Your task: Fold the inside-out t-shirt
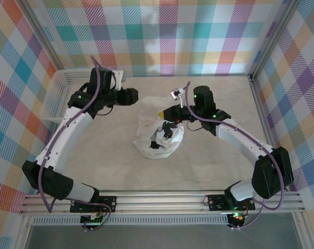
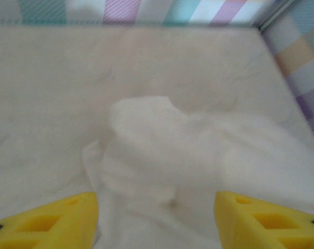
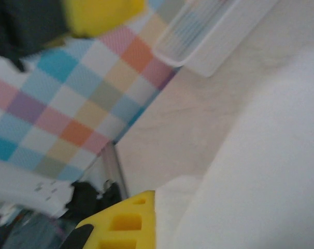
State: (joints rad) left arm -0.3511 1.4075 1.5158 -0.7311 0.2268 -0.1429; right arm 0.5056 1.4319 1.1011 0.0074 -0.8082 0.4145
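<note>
A white inside-out t-shirt (image 1: 158, 141) hangs bunched from the right hand above a pale tabletop (image 1: 209, 166), well to the right of a white mesh basket (image 1: 56, 96).

The likely trouble from here is the crumpling. Layers are tucked under one another, so a pinch could catch several at once and pull the whole bundle instead of spreading it. No hem or sleeve is plain to see in the bundle, so a hold taken on a loose fold could also slip free. A dark patch shows among the folds; whether it is print or part of a hand cannot be told.

The right hand (image 1: 166, 120) is on the side of the bundle away from the basket, high over the table at its top edge, gripping the cloth. Its wrist view shows one yellow finger (image 3: 127, 220) with white cloth close beside it. The other finger is hidden, but this hand grips the shirt.

The left hand (image 2: 154, 207) hangs between the basket and the shirt. Its two yellow fingers are spread wide and hold nothing, and the bundle hangs just ahead of them.
</note>
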